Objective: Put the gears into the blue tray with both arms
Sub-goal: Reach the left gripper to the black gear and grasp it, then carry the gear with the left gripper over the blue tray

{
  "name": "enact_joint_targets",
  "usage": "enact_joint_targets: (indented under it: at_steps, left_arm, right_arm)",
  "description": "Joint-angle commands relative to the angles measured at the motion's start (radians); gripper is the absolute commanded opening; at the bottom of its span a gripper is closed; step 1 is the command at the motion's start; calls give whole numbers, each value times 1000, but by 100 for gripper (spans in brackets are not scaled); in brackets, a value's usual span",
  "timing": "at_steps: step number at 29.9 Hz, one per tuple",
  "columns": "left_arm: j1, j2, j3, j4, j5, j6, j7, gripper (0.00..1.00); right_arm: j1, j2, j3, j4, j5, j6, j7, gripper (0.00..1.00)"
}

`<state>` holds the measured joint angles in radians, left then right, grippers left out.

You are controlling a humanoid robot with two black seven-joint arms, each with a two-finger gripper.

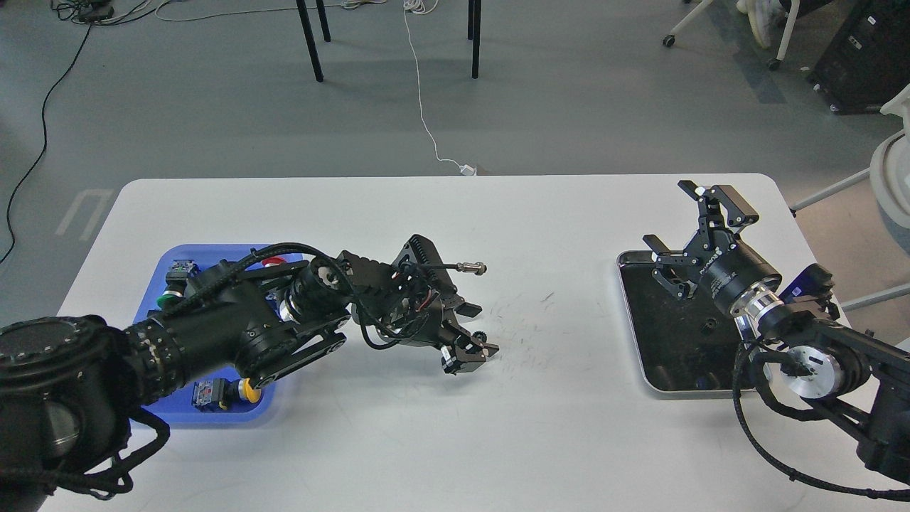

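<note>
White table (pixel 441 427) on grey floor (pixel 569 107), cables (pixel 423 114) beyond.

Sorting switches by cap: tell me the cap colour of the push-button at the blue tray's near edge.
Yellow: the push-button switch in the blue tray, head view.

Grey floor (pixel 569 107), white table (pixel 426 213)

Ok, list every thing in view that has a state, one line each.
left gripper: open, empty, low over the table.
gear: on the table beside the left fingers, off the blue tray.
right gripper: open, empty, raised over the metal tray.
blue tray: holds push-button switches, partly hidden by the left arm.
metal tray: on the table, one small dark piece inside.
</note>
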<state>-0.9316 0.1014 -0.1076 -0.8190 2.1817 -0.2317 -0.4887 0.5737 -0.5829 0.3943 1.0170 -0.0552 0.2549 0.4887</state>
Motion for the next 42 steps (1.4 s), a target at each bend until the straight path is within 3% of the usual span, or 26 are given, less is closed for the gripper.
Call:
enact_joint_targets:
  at_steps: [1,6,14,19,25,30,34,42]
  left_arm:
    - [2,-9,2,1,0,0,0,67]
    - [4,-14,3,30,0,0,0,60]
    - [4,-12,8,52,0,0,0,25]
    - [-4,-11,40,50,0,2,0,16]
    - [-36,18,28,-5,0,19,0,16]
    - [-122,211,26,-184,0,14,0,18]
    - [-131,436,29,-334,0,5,0,18]
    - [-26,799,39,-399,-45,12,0,18]
  right_arm:
    - [2,-2,0,0,0,0,0,99]
    - [0,-2,-2,0,0,0,0,99]
    - [-1,0,-2,0,-3,0,0,99]
    - [0,0,-2,0,-3,0,0,99]
    - [0,0,-2,0,-3,0,0,99]
    - [-1,2,-2,-1,-5,0,0,99]
    - [-1,8,-2,-1,-8,0,0,99]
    - [-1,20,-3,-3,-11,-2,0,99]
